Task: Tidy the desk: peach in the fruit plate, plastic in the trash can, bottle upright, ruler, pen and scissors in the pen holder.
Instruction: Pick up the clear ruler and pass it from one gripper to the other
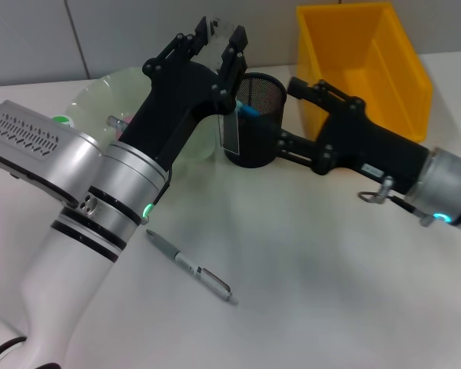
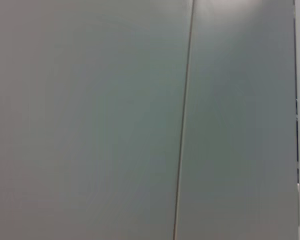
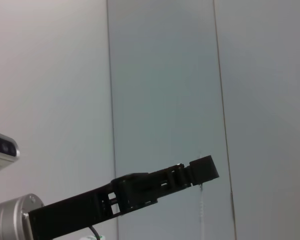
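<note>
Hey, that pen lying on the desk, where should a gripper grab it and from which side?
Grip the pen around mid-barrel from straight above, fingers closing across its width. It lies flat and diagonal on the open table, so the wrist likely needs turning to match.

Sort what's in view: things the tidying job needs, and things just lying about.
Job:
left gripper holding clear ruler over pen holder
right gripper beside the holder
pen on the desk
fruit plate
yellow bin

Lying about:
nothing that I can see
</note>
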Robot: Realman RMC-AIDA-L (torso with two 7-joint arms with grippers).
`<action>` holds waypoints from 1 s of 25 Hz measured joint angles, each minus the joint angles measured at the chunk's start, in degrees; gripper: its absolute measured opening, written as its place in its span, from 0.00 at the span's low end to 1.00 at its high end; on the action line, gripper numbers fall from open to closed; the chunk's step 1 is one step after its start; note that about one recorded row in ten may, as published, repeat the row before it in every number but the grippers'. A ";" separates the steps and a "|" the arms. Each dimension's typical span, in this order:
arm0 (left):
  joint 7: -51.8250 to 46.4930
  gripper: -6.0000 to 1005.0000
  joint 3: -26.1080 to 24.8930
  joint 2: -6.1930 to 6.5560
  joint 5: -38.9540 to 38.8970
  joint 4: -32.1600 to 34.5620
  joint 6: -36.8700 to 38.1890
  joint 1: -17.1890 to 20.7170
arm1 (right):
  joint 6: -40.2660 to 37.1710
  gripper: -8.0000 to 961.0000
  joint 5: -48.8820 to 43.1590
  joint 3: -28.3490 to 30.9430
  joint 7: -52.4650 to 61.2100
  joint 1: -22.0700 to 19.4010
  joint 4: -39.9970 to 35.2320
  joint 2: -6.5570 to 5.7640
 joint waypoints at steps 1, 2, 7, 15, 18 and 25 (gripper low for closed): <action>0.49 0.44 0.19 0.00 -0.46 0.08 0.00 -0.08 | 0.37 0.76 0.24 0.03 -0.78 0.54 0.85 0.06; 0.49 0.44 0.19 0.00 -0.46 0.08 0.00 -0.08 | 0.88 0.76 0.63 0.10 -2.20 1.33 2.30 0.09; 1.70 0.44 0.51 0.00 -1.25 0.39 0.01 -0.16 | 3.97 0.76 1.11 0.93 -9.08 5.02 9.03 0.33; 1.78 0.45 0.55 0.00 -1.35 0.33 0.06 -0.17 | 7.12 0.75 1.07 9.71 -21.28 8.55 18.62 0.43; 1.79 0.45 0.55 0.00 -1.37 0.22 0.06 -0.26 | 7.65 0.75 0.95 11.05 -22.92 9.19 19.68 0.43; 2.87 0.46 0.55 0.00 -1.37 -0.04 0.23 -0.47 | 8.76 0.75 1.03 12.61 -23.24 10.08 20.93 0.42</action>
